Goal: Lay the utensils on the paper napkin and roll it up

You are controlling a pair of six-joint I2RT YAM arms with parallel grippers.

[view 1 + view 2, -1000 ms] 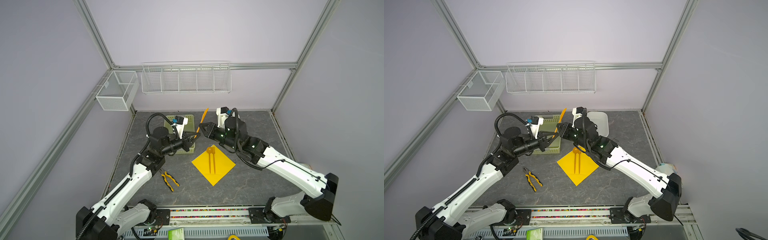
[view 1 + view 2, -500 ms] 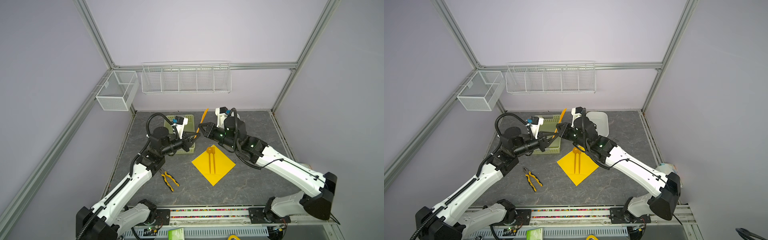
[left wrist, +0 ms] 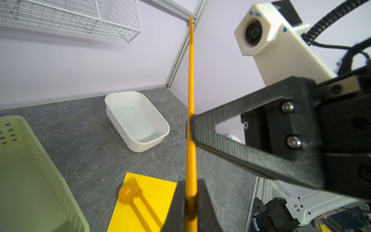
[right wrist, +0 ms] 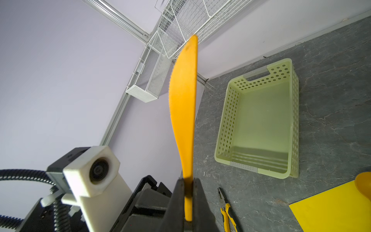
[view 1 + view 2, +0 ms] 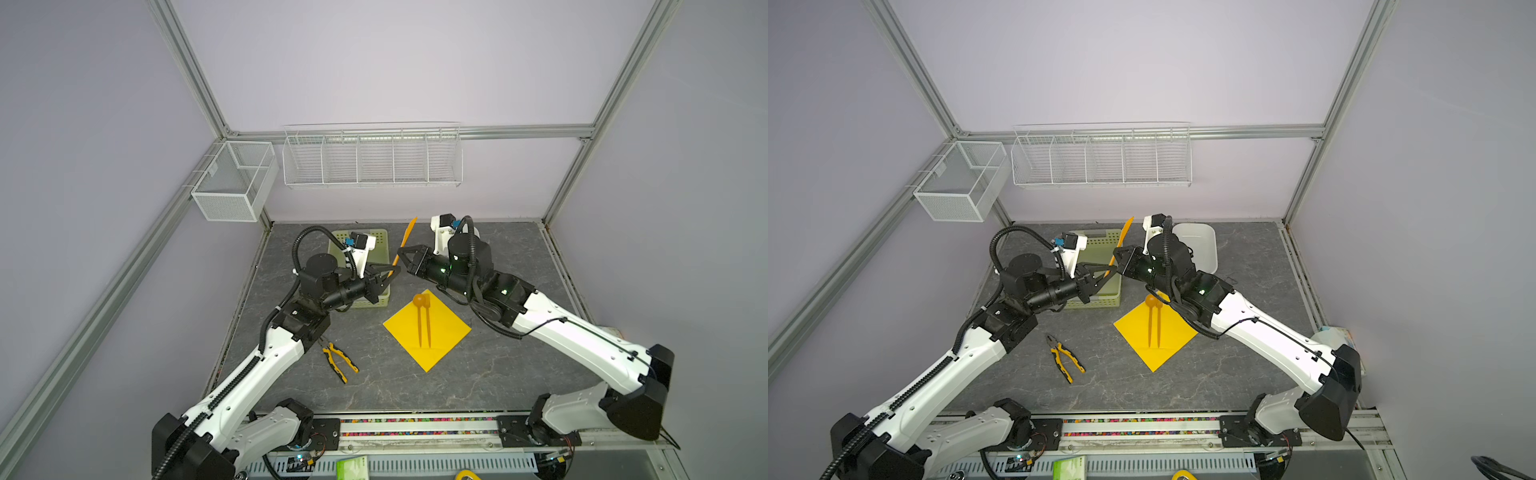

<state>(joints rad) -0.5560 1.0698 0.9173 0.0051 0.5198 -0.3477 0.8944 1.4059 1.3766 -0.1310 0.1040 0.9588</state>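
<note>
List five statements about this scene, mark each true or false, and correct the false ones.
1. The left gripper and the right gripper are both shut on the orange knife. True.
2. The spoon and fork lie side by side on the yellow napkin. True.
3. The pliers lie in the green basket. False: they lie on the table, apart from the napkin; the basket is empty.
4. The napkin is rolled up. False: it lies flat.
5. The white tray holds no utensil. True.
</note>
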